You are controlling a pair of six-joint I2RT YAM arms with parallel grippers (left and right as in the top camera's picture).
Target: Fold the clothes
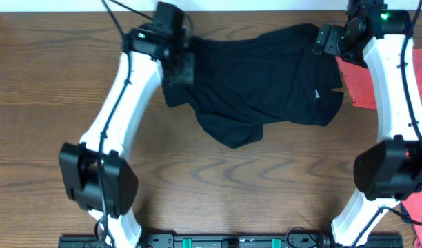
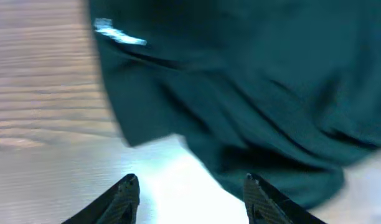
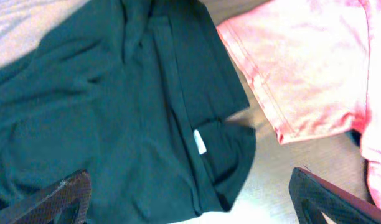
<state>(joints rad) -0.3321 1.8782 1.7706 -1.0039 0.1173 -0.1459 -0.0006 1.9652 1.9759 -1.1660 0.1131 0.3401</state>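
Clothes [image 1: 259, 76] lie rumpled at twelve o'clock. Left claw [image 2: 190, 191] and right claw [image 3: 190, 194] flank them, open, empty, seemingly lining up corners.

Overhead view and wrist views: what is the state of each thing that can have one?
black garment, bunched and wrinkled, not held.
red-orange T-shirt, lying flat beside the black one, not held.
left gripper, open, empty.
right gripper, open wide, empty.
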